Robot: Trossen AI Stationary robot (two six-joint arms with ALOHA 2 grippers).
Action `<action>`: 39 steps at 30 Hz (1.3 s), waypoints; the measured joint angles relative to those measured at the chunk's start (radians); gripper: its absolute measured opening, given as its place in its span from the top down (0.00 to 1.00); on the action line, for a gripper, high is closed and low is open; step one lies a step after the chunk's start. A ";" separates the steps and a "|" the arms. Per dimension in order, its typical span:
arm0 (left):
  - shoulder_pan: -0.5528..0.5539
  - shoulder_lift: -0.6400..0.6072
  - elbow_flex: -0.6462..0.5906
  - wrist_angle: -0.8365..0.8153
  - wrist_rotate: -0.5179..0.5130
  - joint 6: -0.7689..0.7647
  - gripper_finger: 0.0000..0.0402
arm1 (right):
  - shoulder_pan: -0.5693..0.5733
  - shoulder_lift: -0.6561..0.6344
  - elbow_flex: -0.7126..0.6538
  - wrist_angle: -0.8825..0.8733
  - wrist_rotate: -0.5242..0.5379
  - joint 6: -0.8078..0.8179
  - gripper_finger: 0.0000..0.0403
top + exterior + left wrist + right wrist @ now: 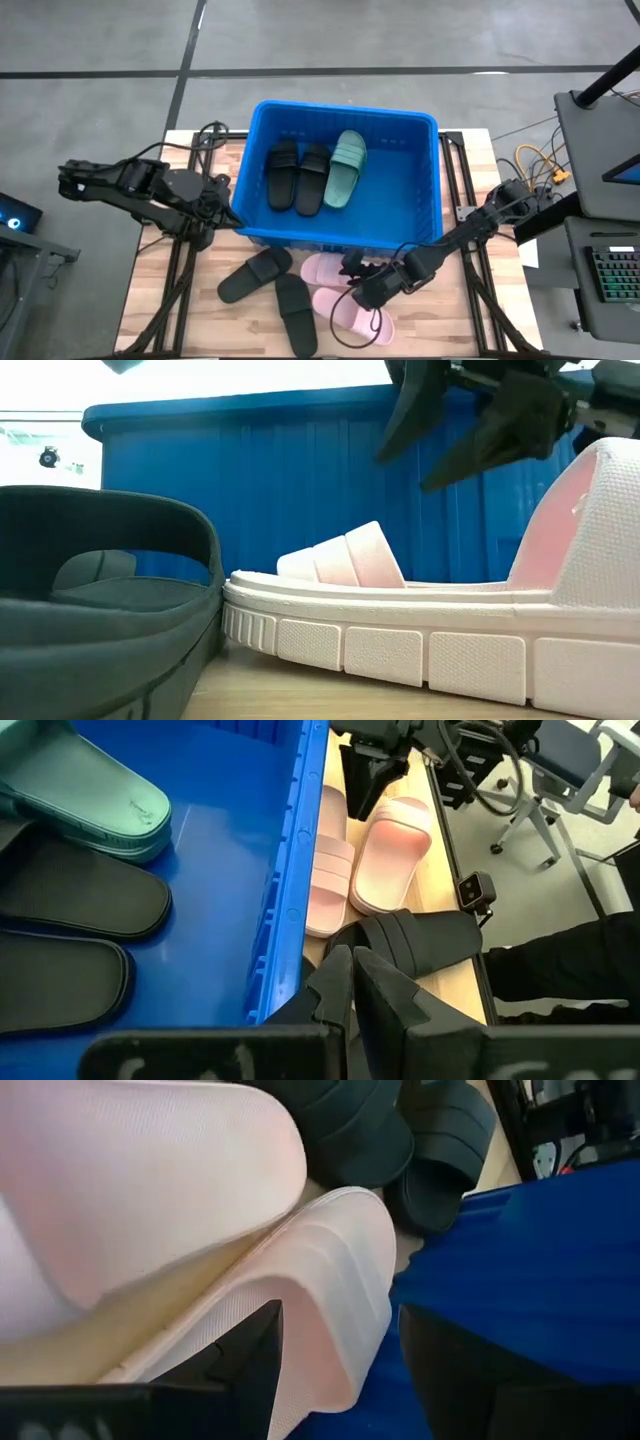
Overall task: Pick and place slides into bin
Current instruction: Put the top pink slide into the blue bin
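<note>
The blue bin holds two black slides and a green slide. In front of its near wall, two pink slides and two black slides lie soles down on the wooden table. My right gripper hangs open just above the pink slide nearest the bin. Its fingers stand on either side of that slide's ridged strap and, in the low view, above it. My left gripper is shut and waits at the bin's near left corner.
The bin's near wall stands right behind the pink slides, close to my right gripper. The black slides lie on the table's near left part. A small camera sits near the front edge. Metal frame rails and cables flank the table.
</note>
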 joint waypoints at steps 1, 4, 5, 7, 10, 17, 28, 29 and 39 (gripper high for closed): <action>0.000 0.005 0.000 0.000 0.000 0.000 1.00 | -0.005 -0.001 -0.011 0.012 -0.002 -0.002 0.52; 0.000 0.020 0.000 0.000 0.000 0.001 1.00 | -0.019 -0.001 -0.043 0.058 -0.001 -0.035 0.52; 0.000 0.026 0.000 0.000 0.000 0.001 1.00 | -0.023 -0.001 -0.051 0.083 -0.001 -0.039 0.52; 0.000 0.034 0.000 0.000 0.000 0.001 1.00 | -0.032 0.004 -0.062 0.137 -0.008 -0.038 0.52; 0.000 0.042 0.000 0.000 0.000 0.001 1.00 | -0.043 0.028 -0.060 0.178 -0.009 -0.049 0.52; 0.000 0.038 0.000 0.000 0.000 0.001 1.00 | -0.062 0.135 0.004 0.151 -0.004 -0.097 0.52; 0.000 0.025 0.001 0.000 -0.018 0.001 1.00 | -0.082 0.142 0.049 0.059 0.012 -0.067 0.52; 0.000 0.026 0.001 0.000 -0.018 0.001 1.00 | -0.084 0.145 0.048 0.079 0.013 -0.066 0.52; 0.000 0.028 0.001 0.000 -0.018 0.000 1.00 | -0.085 0.152 0.055 0.107 0.013 -0.063 0.55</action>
